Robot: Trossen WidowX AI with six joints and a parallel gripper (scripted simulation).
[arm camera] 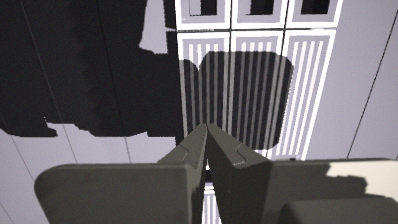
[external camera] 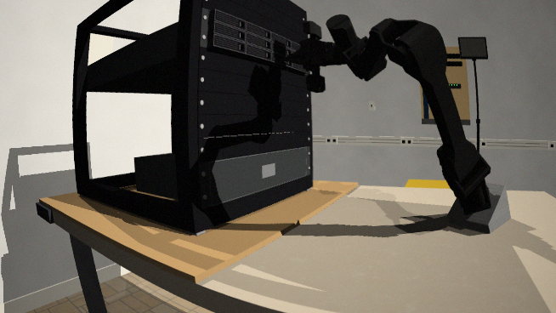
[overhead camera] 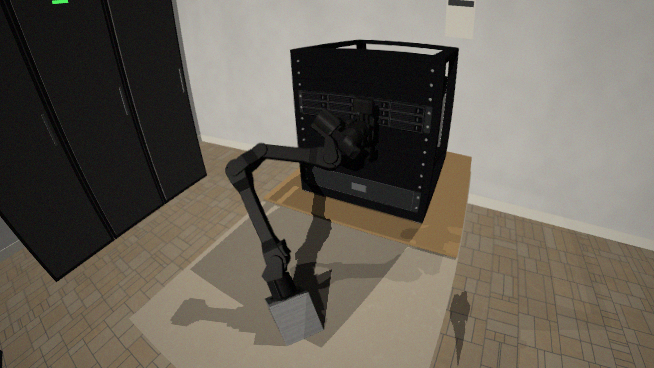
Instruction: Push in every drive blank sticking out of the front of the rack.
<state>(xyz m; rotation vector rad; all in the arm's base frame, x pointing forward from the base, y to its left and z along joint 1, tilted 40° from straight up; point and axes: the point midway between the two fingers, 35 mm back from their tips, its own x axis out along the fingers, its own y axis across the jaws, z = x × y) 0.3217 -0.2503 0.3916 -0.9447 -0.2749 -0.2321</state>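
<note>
The black rack point(overhead camera: 360, 70) point(external camera: 238, 110) stands on a wooden board point(overhead camera: 450, 200) point(external camera: 238, 242). A band of drive bays point(overhead camera: 405, 115) point(external camera: 242, 36) runs across its upper front. My gripper point(overhead camera: 371, 111) point(external camera: 290, 54) point(arm camera: 205, 130) is shut and empty, with its tips at the middle of that band. In the wrist view the closed tips point at a striped drive blank point(arm camera: 255, 90), on which the gripper's shadow falls. In the exterior view the band is darkened by the gripper's shadow right at the fingertips. I cannot tell whether the tips touch it.
A grey unit point(overhead camera: 370, 190) point(external camera: 259, 172) fills the rack's bottom slot. The arm's base point(overhead camera: 295, 315) point(external camera: 489, 213) sits on the beige table top. Tall black cabinets point(overhead camera: 75, 125) stand at the left. A stand with a small screen point(external camera: 473, 47) is behind the arm.
</note>
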